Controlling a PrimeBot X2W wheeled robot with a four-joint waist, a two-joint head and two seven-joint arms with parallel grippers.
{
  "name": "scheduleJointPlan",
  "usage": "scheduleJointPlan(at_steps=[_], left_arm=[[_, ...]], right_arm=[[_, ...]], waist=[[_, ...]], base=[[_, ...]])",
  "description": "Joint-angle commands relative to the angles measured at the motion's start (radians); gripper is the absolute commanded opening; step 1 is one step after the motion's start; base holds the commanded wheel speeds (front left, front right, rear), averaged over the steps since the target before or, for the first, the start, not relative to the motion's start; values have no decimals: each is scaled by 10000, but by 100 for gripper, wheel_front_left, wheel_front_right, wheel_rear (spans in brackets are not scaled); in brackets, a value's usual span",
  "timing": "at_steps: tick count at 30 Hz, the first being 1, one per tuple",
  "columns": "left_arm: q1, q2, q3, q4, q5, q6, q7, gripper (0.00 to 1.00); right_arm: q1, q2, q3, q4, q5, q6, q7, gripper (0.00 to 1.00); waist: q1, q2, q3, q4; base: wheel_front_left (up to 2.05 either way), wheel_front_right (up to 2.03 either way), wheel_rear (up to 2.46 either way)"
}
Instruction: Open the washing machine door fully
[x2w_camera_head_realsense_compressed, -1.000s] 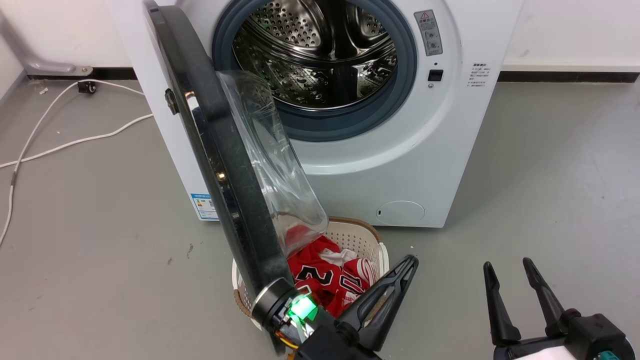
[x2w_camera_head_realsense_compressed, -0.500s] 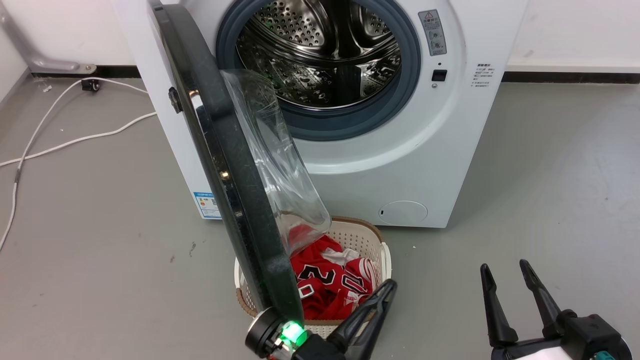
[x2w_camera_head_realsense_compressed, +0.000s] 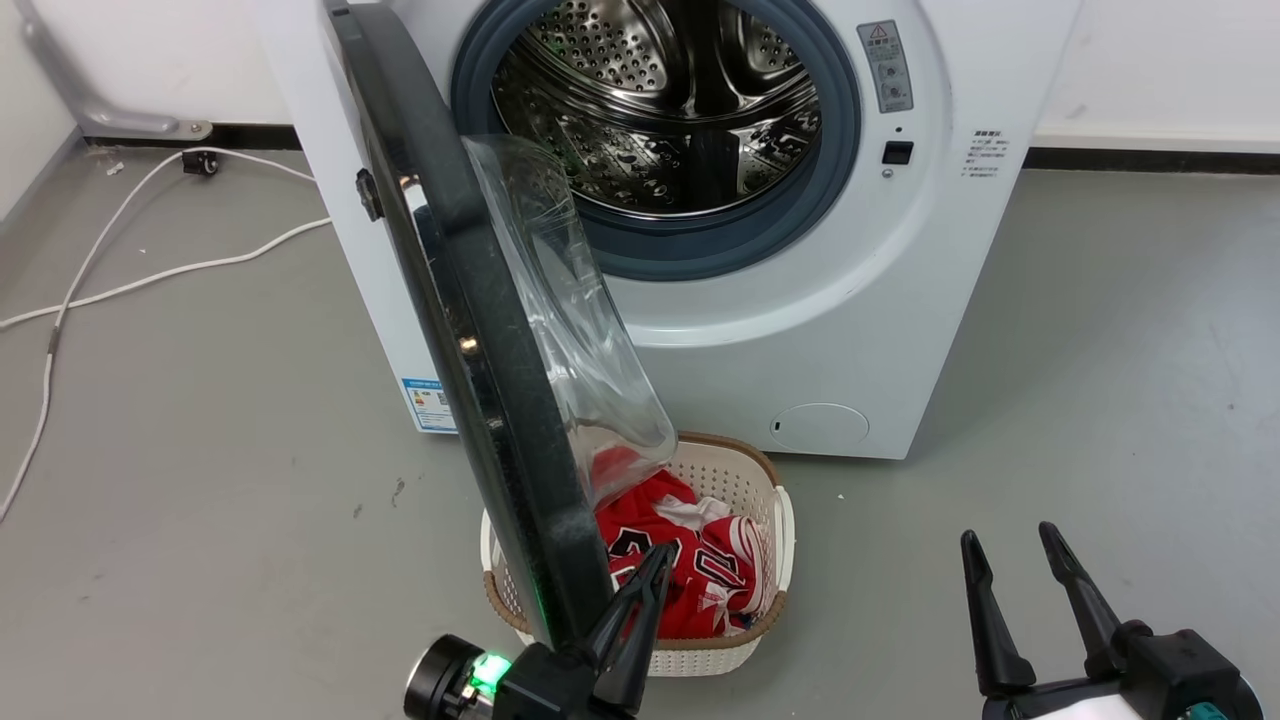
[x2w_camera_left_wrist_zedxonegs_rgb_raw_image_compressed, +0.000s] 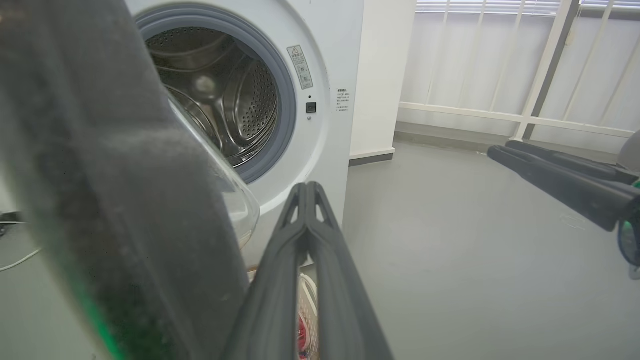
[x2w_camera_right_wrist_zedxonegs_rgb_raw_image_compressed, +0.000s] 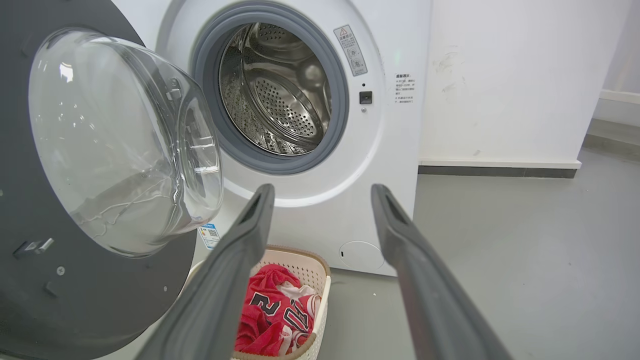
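Observation:
The washing machine door (x2w_camera_head_realsense_compressed: 470, 300) stands swung out from the white machine, edge-on in the head view, its clear glass bowl (x2w_camera_head_realsense_compressed: 570, 320) facing the drum. My left gripper (x2w_camera_head_realsense_compressed: 660, 556) is shut with nothing between its fingers, lying close along the inner side of the door's lower rim; whether it touches the door I cannot tell. In the left wrist view the door's dark rim (x2w_camera_left_wrist_zedxonegs_rgb_raw_image_compressed: 100, 175) looms just left of my shut left gripper (x2w_camera_left_wrist_zedxonegs_rgb_raw_image_compressed: 307, 189). My right gripper (x2w_camera_head_realsense_compressed: 1008, 537) is open at the lower right, apart from the door (x2w_camera_right_wrist_zedxonegs_rgb_raw_image_compressed: 30, 290). The right wrist view shows the right gripper (x2w_camera_right_wrist_zedxonegs_rgb_raw_image_compressed: 322, 189) spread before the machine's lower front, the bowl (x2w_camera_right_wrist_zedxonegs_rgb_raw_image_compressed: 120, 145) off to the left.
The steel drum opening (x2w_camera_head_realsense_compressed: 660, 110) with its grey gasket is uncovered. A white basket (x2w_camera_head_realsense_compressed: 785, 520) holding a red jersey (x2w_camera_head_realsense_compressed: 700, 570) sits on the floor under the door. A white cable (x2w_camera_head_realsense_compressed: 150, 270) runs across the grey floor at left. The right gripper's fingers (x2w_camera_left_wrist_zedxonegs_rgb_raw_image_compressed: 550, 170) show in the left wrist view.
The camera has shifted slightly. My left gripper has moved left and lower, from over the basket to beside the door's lower rim. The door's angle and the right gripper look unchanged.

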Motion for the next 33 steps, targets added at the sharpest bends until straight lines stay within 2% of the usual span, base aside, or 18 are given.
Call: scheduleJointPlan(at_steps=[1, 10, 22, 33], left_arm=[[85, -4, 102, 45, 74, 11, -24, 0], [193, 24, 755, 141, -29, 128, -18, 0], [365, 9, 1329, 50, 58, 105, -2, 0], [457, 16, 2125, -138, -10, 304, -2, 0]], right_arm=[[-32, 32, 9, 31, -11, -4, -18, 100], [41, 32, 89, 59, 20, -3, -18, 100], [154, 30, 141, 115, 56, -3, -18, 100], [73, 29, 141, 109, -34, -3, -18, 100]], waist=[[0, 0, 1, 48], [0, 0, -3, 431], [0, 0, 53, 1425], [0, 0, 369, 2399]], base=[[0, 0, 0], [0, 0, 0], [0, 0, 0], [0, 0, 0]])
